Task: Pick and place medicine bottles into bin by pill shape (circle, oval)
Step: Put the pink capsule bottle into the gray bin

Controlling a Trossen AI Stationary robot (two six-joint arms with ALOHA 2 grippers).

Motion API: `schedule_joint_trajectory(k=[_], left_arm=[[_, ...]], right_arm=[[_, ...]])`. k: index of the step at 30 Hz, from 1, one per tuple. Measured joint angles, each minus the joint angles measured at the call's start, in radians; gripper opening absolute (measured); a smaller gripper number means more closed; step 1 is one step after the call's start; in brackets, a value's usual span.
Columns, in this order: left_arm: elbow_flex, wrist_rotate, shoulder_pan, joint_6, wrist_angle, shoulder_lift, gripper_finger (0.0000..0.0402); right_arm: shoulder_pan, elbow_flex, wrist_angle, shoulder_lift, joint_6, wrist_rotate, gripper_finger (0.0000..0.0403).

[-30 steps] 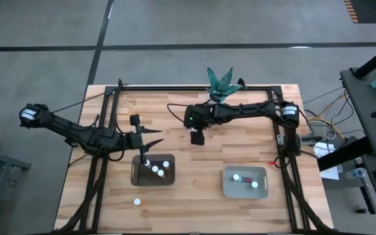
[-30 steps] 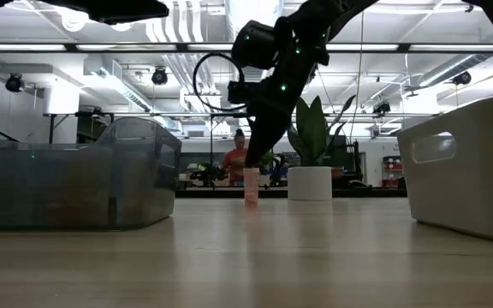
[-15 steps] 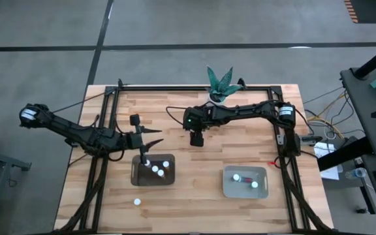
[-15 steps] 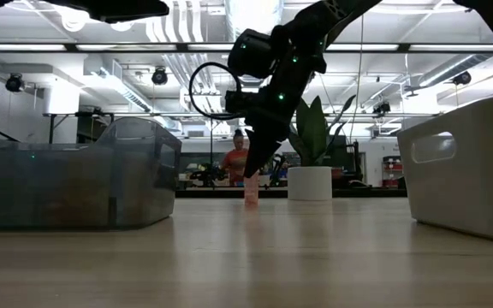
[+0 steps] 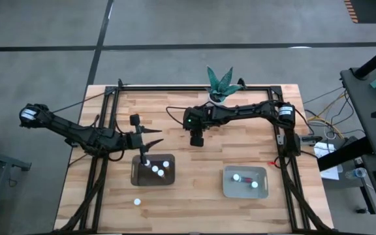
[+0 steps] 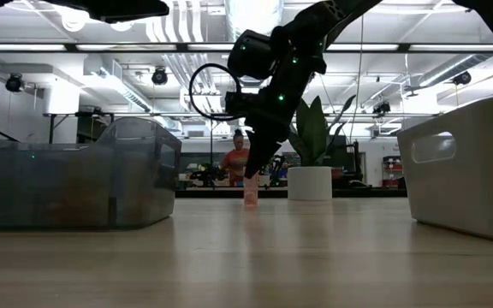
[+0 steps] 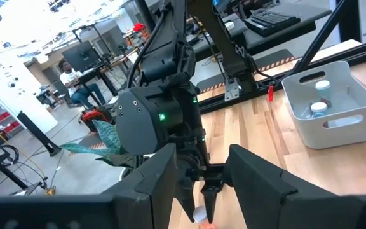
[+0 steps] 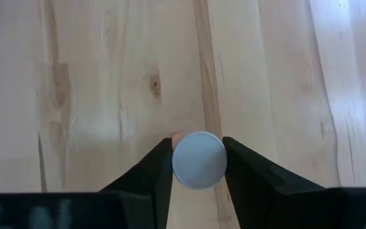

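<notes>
- A medicine bottle [image 8: 199, 159] stands upright on the wooden table [image 5: 194, 209], well back from the two bins and near the potted plant [image 5: 222, 83], its white cap framed between the right arm's fingers.
- The right gripper [image 8: 197, 166] brackets that cap closely, fingers drawn in to the cap's sides; whether they press it or merely flank it cannot be told from the wrist view.
- Over the past second the right arm lowered its gripper a little and drew its fingers in around the bottle; in the last half second it has barely moved, which suggests the grasp is about to be made or has just been made.
- In the low view the bottle [image 6: 251, 188] rests on the tabletop, so no lift has begun.
- The left gripper [image 5: 146, 139] hangs above the back edge of the dark bin [image 5: 136, 177], fingers partly open and empty, unchanged over the second.
- Four white caps lie in the dark bin, two in the pale bin [image 5: 226, 189]; one loose bottle [image 5: 136, 202] sits in front of the dark bin.
- Sorting is partly done; the pill shape inside the framed bottle, which decides its bin, is not visible.
</notes>
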Motion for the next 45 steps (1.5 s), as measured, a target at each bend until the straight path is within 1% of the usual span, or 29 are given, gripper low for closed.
schedule_joint_trajectory(k=[6, 10, 15, 22, 31, 36, 40, 45], left_arm=[[0.000, 0.000, 0.000, 0.000, 0.000, 0.000, 0.0129], [0.000, 0.000, 0.000, 0.000, 0.001, 0.000, 0.0129], [0.001, 0.000, 0.000, 0.000, 0.006, 0.000, 0.0129], [0.001, 0.000, 0.000, 0.000, 0.011, 0.000, 0.0129], [0.001, 0.000, 0.000, 0.000, 0.026, 0.000, 0.0129], [0.001, 0.000, 0.000, 0.000, 0.034, 0.000, 0.0129], [0.001, 0.000, -0.001, 0.000, 0.038, 0.000, 0.0129], [0.001, 0.000, -0.001, -0.001, 0.050, 0.000, 0.0129]], right_arm=[[0.001, 0.000, -0.010, -0.013, 0.006, 0.000, 0.0122], [0.021, 0.000, -0.036, -0.040, 0.032, 0.000, 0.0123], [0.074, 0.000, -0.087, -0.091, 0.065, 0.000, 0.0118], [0.181, 0.000, -0.142, -0.169, 0.142, 0.000, 0.0121], [0.326, 0.000, -0.226, -0.263, 0.298, 0.002, 0.0120], [0.407, -0.001, -0.307, -0.317, 0.397, 0.013, 0.0118], [0.470, -0.002, -0.393, -0.360, 0.490, 0.084, 0.0119], [0.544, -0.024, -0.459, -0.423, 0.610, 0.117, 0.0121]])
